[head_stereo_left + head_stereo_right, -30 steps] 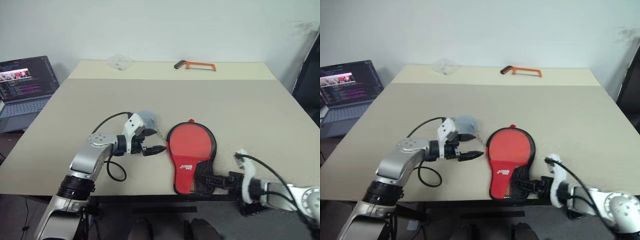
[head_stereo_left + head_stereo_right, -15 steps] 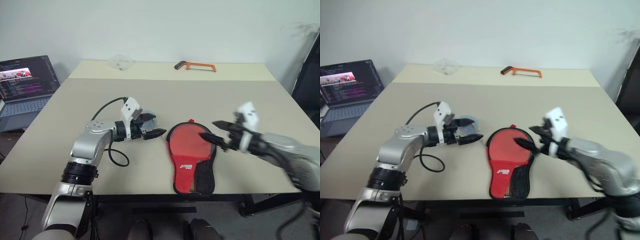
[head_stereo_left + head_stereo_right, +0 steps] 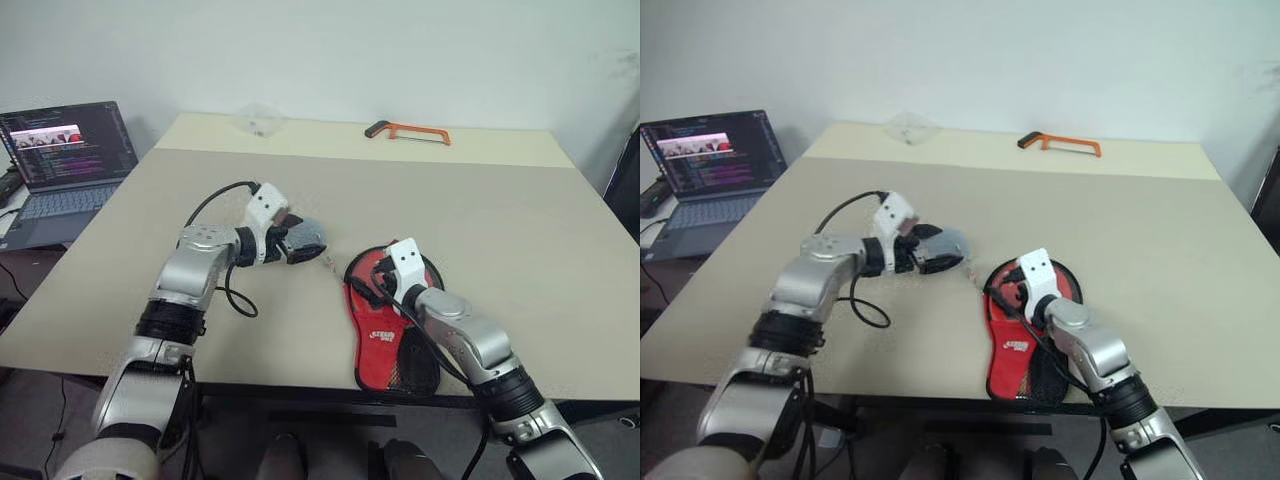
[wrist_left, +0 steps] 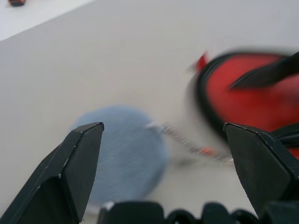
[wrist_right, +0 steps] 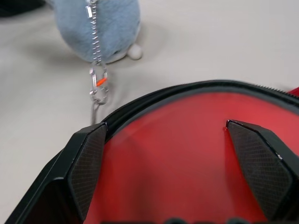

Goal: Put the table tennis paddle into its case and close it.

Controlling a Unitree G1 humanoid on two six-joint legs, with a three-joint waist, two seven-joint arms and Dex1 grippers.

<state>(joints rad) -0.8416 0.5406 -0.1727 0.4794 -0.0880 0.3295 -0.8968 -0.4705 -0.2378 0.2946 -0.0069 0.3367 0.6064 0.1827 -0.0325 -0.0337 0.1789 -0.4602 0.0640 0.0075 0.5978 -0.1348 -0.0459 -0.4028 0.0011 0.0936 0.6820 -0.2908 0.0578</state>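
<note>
1. The case (image 3: 392, 330) lies flat near the table's (image 3: 500, 230) front edge, a little right of the middle. It is paddle-shaped with black trim, its round end toward the far side and its narrow end toward the front.
2. Its top is see-through: the red paddle (image 5: 187, 154) shows inside the round end, with a white logo lower down and black mesh at the narrow end.
3. The right gripper (image 5: 175, 161) hangs over the round end, fingers spread wide, grasping nothing.
4. The left gripper (image 4: 163, 172) is just left of the case, over a small grey-blue plush toy, jaws released and empty.
5. A metal chain (image 5: 96, 70) runs from the plush toy to the case's rim.
6. The table's far half and right side are bare; a hacksaw (image 3: 408, 131) lies by the far edge, well apart.
7. A laptop (image 3: 62, 160) sits beyond the left edge.
</note>
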